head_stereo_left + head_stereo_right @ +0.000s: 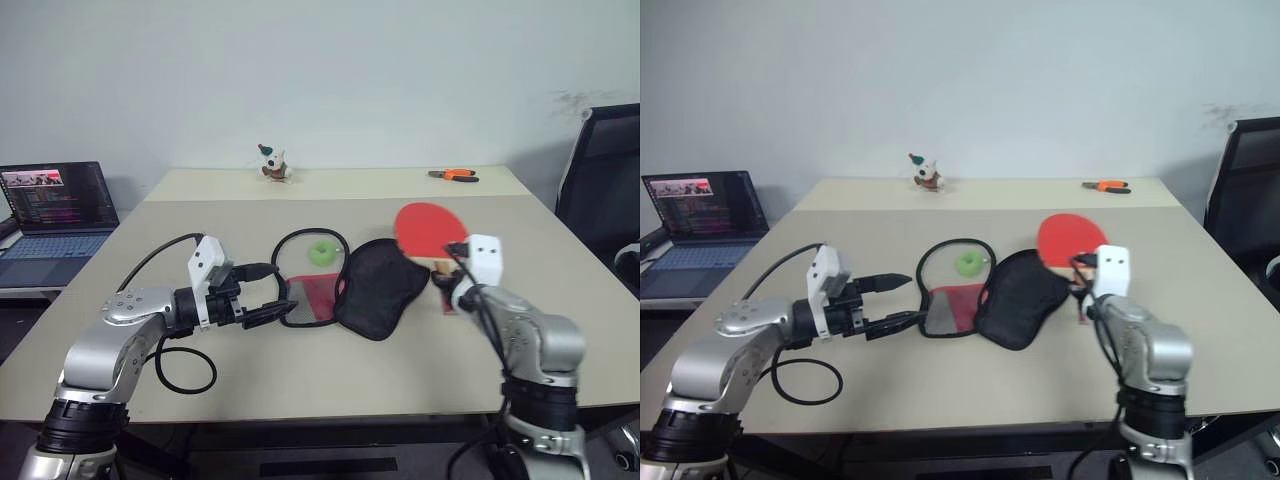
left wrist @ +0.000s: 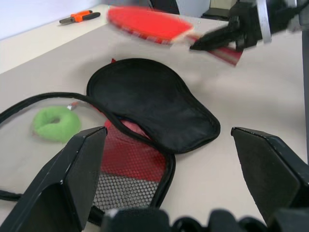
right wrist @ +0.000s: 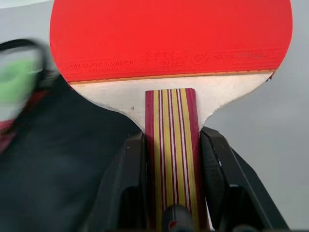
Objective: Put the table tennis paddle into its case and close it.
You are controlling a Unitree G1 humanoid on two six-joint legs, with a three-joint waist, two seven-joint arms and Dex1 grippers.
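The right gripper (image 3: 173, 159) is clamped on the striped wooden handle of the table tennis paddle (image 1: 430, 226), one black finger pressed against each side, holding the red face out ahead and raised above the table (image 1: 300, 370), just beside the far right edge of the case (image 1: 375, 285). The case lies unzipped on the table, black flap folded over the red mesh panel, with a small green ring (image 1: 322, 253) inside its zipper loop. The left gripper (image 1: 262, 293) has its jaws spread wide and holds nothing, near the case's left side.

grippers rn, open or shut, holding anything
left gripper: open, holding nothing, by the case.
right gripper: shut on the table tennis paddle, by its handle.
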